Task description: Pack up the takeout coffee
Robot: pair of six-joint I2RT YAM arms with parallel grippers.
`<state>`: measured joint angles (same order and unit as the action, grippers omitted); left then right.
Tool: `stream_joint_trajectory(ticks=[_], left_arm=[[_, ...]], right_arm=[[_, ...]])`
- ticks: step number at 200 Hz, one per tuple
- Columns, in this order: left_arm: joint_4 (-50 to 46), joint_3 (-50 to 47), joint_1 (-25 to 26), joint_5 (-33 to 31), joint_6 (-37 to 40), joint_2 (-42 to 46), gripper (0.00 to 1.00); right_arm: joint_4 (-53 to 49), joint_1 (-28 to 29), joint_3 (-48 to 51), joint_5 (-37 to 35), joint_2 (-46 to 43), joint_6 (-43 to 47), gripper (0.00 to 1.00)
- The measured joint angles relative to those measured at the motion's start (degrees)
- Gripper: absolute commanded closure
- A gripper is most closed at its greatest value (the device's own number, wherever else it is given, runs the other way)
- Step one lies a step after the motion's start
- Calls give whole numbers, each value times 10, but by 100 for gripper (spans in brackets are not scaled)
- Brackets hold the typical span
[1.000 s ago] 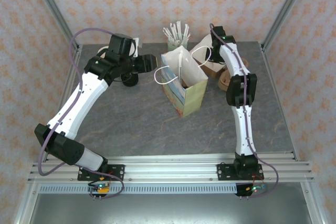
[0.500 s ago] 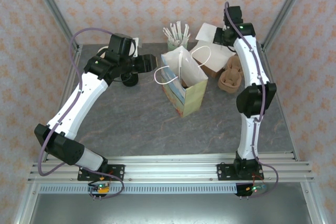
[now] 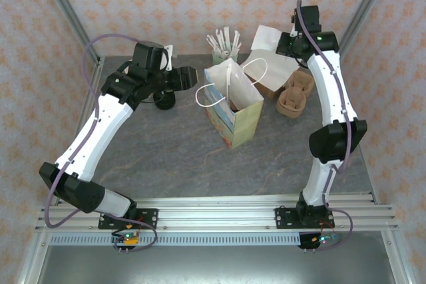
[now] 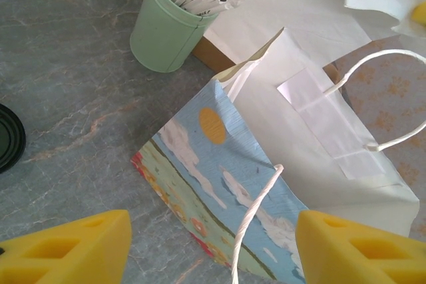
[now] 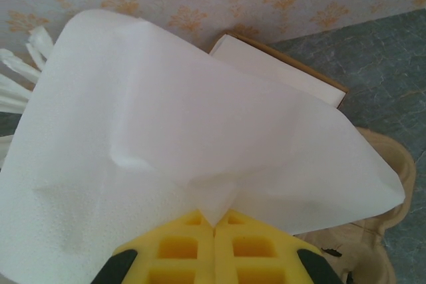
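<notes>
At the far right corner of the desk (image 3: 166, 157), the right tool (image 5: 214, 221) is clenched on the corner of a white napkin (image 5: 166, 118). It holds the sheet up above a brown box (image 5: 286, 64) of more napkins. The left tool (image 4: 213, 251) is released, its yellow fingers (image 4: 86, 244) spread wide and pointing toward the paper bag (image 4: 266, 164), which stands upright with its mouth open near the middle of the desk.

The takeout coffee (image 3: 164, 100) appears to be the dark-lidded round thing on the desk just beside the left tool, left of the bag and apart from it. The arm hides part of it, so that reading is not certain. A green cup of stirrers (image 4: 163, 31) stands behind the bag, and brown cup carriers (image 3: 296, 94) lie to its right.

The step in hand looks like adding a napkin to the bag, while the coffee itself is not yet packed. Next, the right arm would need to carry the sheet over the bag's mouth, clear of the handles (image 3: 256, 64), before letting go. The left tool would have to come down around the cup and keep it upright on the way in.
</notes>
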<state>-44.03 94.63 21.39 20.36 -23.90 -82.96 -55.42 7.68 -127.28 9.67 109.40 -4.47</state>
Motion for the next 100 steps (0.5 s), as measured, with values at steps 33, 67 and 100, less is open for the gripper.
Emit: stream_joint_trajectory(ticks=[33, 67, 100], left_arm=[[7, 2, 0, 0, 0, 7, 34], [25, 19, 0, 3, -2, 9, 33], [41, 57, 0, 7, -4, 9, 33]], right_arm=[[10, 3, 1, 12, -47, 3, 100], [26, 17, 5, 42, -123, 24, 100], [49, 30, 5, 87, -201, 45, 100]])
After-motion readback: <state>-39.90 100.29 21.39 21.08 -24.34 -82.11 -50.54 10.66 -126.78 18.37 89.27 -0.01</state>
